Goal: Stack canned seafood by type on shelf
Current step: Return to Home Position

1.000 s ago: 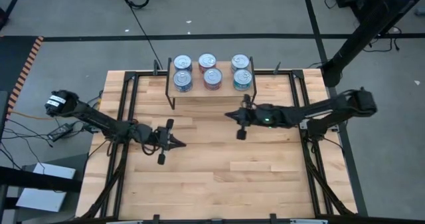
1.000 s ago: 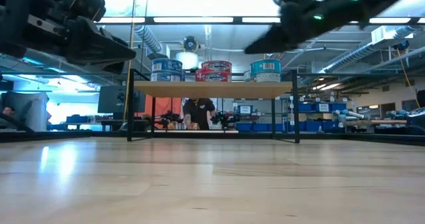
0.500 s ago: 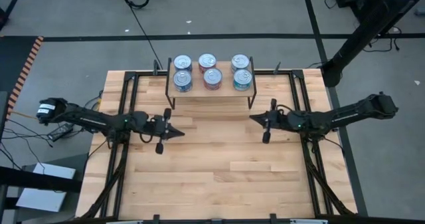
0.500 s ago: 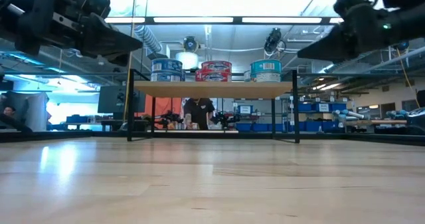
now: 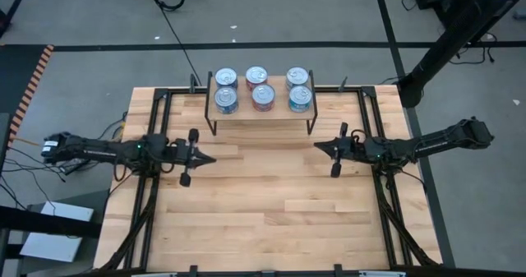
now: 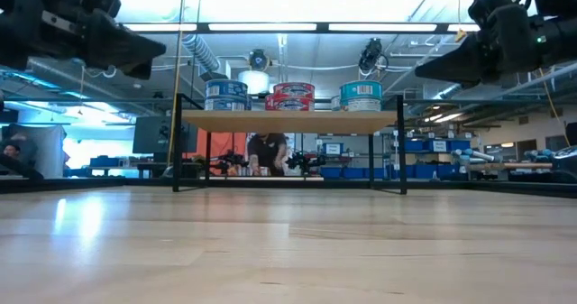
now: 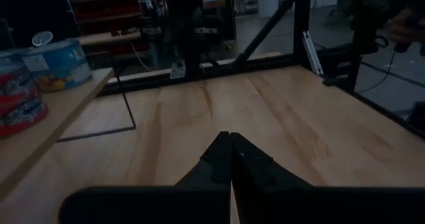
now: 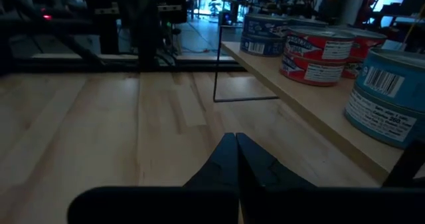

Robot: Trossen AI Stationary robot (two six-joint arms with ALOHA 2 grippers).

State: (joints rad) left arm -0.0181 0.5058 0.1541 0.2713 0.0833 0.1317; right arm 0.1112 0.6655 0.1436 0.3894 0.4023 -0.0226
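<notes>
Though on shelf (image 7: 66, 108), tins (image 7: 16, 104) partly off-frame.

— Any words or numbers you can read here?
— None. From my right wrist I see a barcode (image 8: 384, 82) and fine print on the teal tin (image 8: 372, 114), and white lettering on the red tins (image 8: 317, 54), all illegible.

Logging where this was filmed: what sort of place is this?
Likely a robotics lab or workshop: exposed ducting and strip lights overhead, blue storage bins in the background, and a person working beyond the shelf.
</notes>
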